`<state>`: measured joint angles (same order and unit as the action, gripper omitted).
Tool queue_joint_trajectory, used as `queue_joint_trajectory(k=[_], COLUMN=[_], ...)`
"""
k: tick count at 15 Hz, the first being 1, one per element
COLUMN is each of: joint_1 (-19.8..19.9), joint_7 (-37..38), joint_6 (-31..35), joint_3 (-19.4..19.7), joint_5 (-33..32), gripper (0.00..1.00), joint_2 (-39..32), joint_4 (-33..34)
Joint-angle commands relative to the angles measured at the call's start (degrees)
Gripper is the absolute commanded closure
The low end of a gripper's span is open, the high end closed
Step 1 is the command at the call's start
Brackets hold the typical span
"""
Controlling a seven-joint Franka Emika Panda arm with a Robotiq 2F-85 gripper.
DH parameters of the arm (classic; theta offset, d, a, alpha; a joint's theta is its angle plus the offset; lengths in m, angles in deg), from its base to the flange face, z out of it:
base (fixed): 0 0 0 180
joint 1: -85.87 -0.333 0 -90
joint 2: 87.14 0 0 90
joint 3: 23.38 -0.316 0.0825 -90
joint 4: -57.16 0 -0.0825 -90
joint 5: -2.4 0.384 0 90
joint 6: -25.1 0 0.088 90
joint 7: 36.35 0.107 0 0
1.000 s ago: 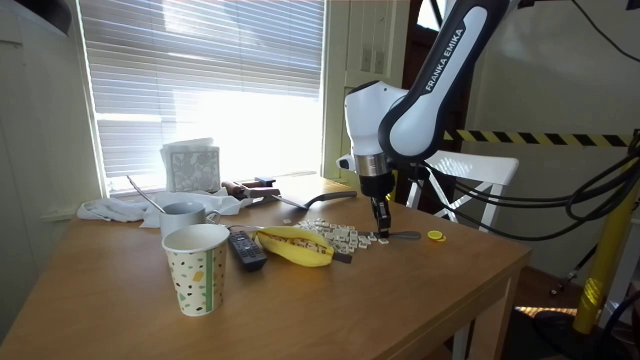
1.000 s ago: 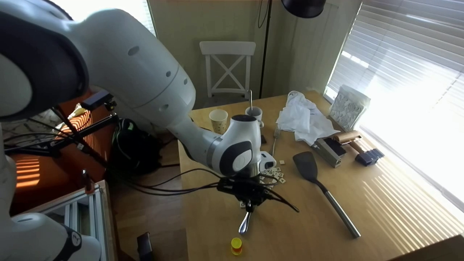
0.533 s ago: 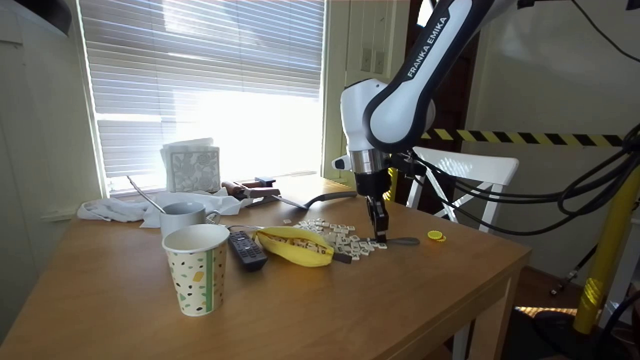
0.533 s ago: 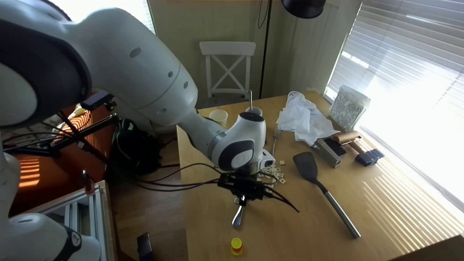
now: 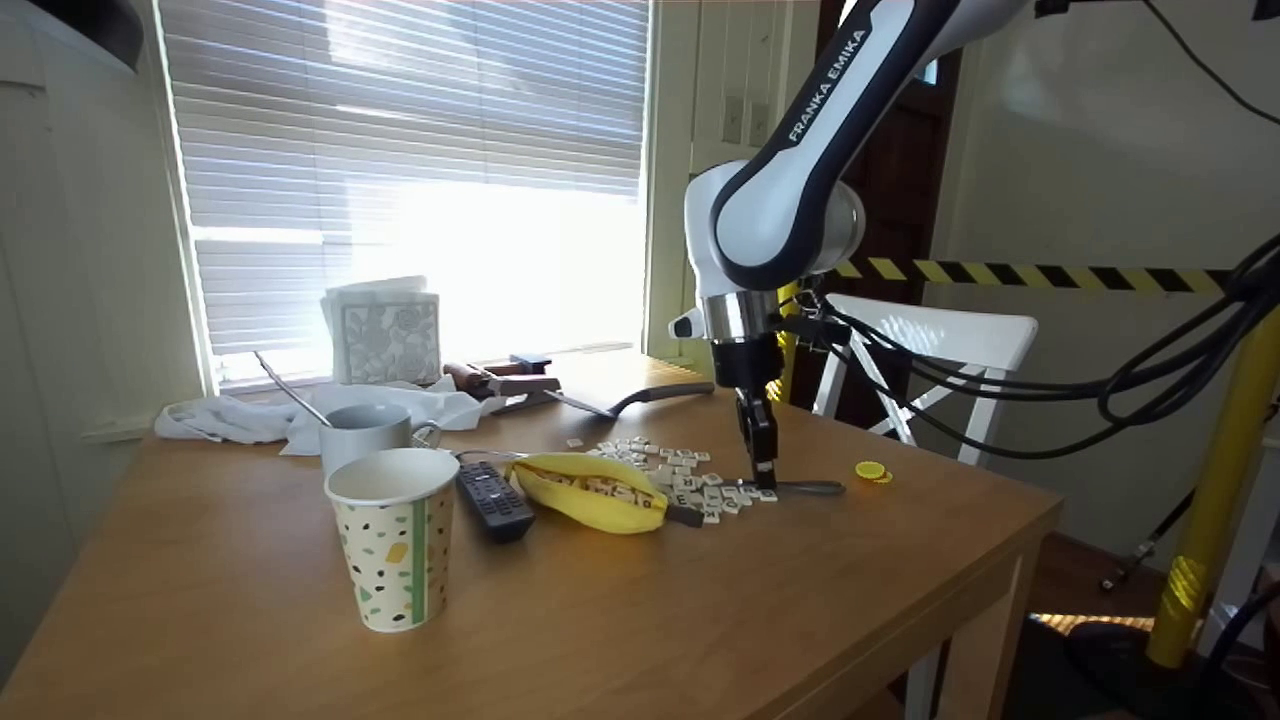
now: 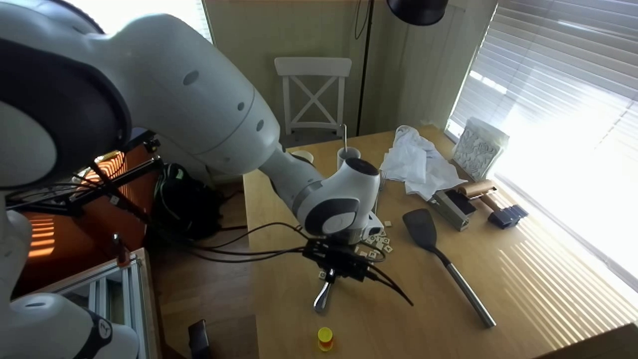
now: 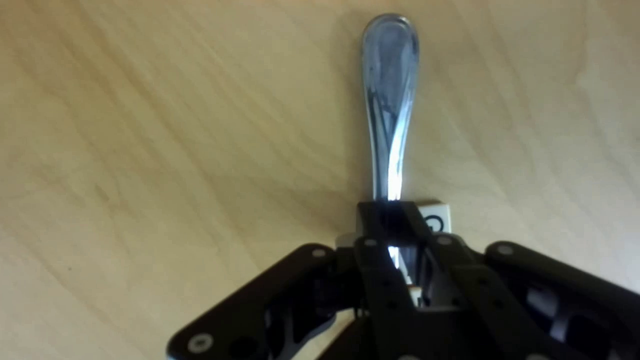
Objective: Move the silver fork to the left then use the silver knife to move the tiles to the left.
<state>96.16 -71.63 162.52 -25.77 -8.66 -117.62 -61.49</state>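
Sunlit bench [image 5: 600,630]: fingers [image 7: 370,220] clamped on silver knife [image 7: 390,105], at edge of tiles [image 5: 682,482]. Vs a sec ago, in an exterior view, silver knife [image 6: 323,296] + near tiles sit further left; sweep's prob. underway, more strokes likely needed.

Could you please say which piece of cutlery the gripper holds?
The silver knife, between the fingers; the silver fork lies apart and another utensil leans in the mug.

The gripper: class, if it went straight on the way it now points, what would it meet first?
Pointing down, the gripper, shut on the silver knife, would probably meet the tabletop first; any gap is hard to judge, and a tile close beside it might catch.
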Motion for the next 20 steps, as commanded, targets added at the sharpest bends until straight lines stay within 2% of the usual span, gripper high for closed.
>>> queue_joint_trajectory(k=[1, 4, 7, 10, 20], joint_1=[2.50, 2.71, 1.27, 0.71, -4.84], joint_7=[-4.43, -5.30, -3.03, -3.15, -1.44], joint_6=[-2.09, -2.25, -3.05, -4.63, -13.12], joint_3=[-2.05, -1.86, -0.43, -0.59, -0.10], joint_5=[5.47, 7.20, 5.81, 5.85, 2.47], gripper=[0.96, 0.96, 0.96, 0.96, 0.96], joint_2=[0.36, 1.66, 4.17, 6.40, 12.44], joint_4=[1.39, 1.02, -0.22, -0.76, -1.13])
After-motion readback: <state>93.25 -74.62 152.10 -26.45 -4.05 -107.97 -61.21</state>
